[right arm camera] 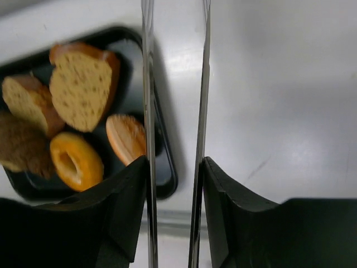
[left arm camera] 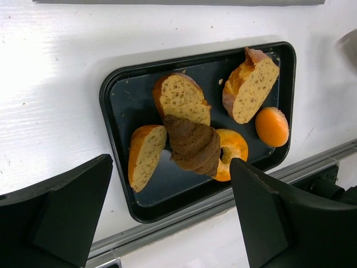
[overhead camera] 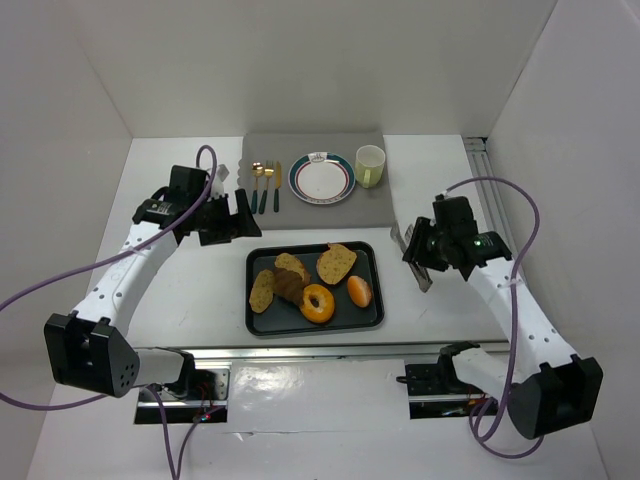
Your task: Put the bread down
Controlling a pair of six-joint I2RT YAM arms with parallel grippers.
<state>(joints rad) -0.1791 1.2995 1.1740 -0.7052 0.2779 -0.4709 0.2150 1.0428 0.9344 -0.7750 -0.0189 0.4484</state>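
A black tray holds three cut bread slices, a brown croissant, an orange bagel and a small bun. My left gripper is open and empty, hovering just left of the tray's far corner. In its wrist view the croissant lies below, between the two fingers. My right gripper is partly open, holding metal tongs, right of the tray. In the right wrist view the two tongs arms stand apart, over the tray's right edge, beside the bun.
A grey mat at the back carries a white plate with a green rim, a pale green cup and gold and dark cutlery. A metal rail runs along the near edge. White walls close in both sides.
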